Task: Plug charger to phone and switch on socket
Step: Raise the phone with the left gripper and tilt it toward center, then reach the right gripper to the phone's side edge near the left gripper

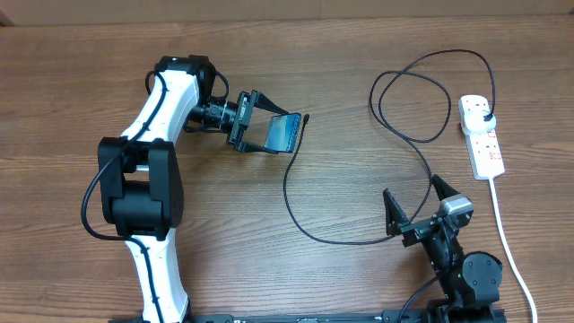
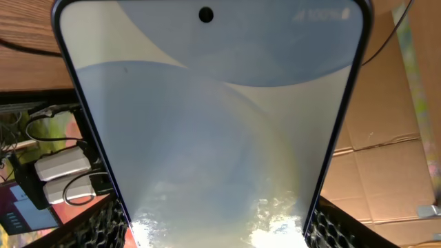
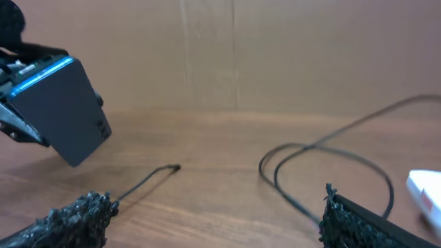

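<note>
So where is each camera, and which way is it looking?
Overhead: above the wooden table, looking straight down; the left gripper, right gripper and white power strip show.
Left wrist: on the left gripper, staring at the slim light-blue-screened phone it grips; its black fingers peek in below.
Right wrist: low over the table, facing across it to the thin black cable; the open right gripper frames the bottom.
All three views share the phone.

Left of centre, above the table (image 1: 359,287), the phone (image 1: 285,133) in the left gripper (image 1: 274,133), with the charger (image 1: 286,184) tip lying just right of it. From there, looping toward the near edge, past the right gripper (image 1: 413,190), then back to the far right and plugged into the socket (image 1: 482,144)
</note>
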Motion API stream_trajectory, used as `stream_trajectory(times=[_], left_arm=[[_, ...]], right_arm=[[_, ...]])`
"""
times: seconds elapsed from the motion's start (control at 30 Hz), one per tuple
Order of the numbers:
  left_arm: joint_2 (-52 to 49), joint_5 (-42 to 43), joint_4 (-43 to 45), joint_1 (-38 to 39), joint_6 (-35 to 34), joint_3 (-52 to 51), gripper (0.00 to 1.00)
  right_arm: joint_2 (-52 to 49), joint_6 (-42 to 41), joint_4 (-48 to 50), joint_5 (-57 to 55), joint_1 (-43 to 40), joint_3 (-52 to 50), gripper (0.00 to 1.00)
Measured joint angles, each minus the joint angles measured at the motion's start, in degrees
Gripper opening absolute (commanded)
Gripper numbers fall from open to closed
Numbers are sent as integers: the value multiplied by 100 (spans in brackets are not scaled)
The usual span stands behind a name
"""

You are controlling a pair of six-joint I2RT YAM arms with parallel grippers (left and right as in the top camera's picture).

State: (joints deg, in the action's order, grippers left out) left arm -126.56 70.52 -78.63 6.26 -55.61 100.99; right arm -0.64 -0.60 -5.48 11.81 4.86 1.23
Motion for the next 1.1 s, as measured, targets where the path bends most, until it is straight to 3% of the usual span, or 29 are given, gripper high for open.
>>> stream_trajectory(times=[0.27,0.53,0.77,1.1], left_arm=[[0,-264,4,2,-284,0,67],[0,-1075,114,0,-627,0,64],[0,-2087,260,2,-999,0,63],[0,-3324,267,13,-1279,0,59]], right_arm=[[-452,-173,-693,-7,0,903,100],[-2332,-236,-979,251,0,2282,100],[-4216,-608,-1023,1189,0,3285,100],[-6325,-1749,-339,3150,0,3370,100]])
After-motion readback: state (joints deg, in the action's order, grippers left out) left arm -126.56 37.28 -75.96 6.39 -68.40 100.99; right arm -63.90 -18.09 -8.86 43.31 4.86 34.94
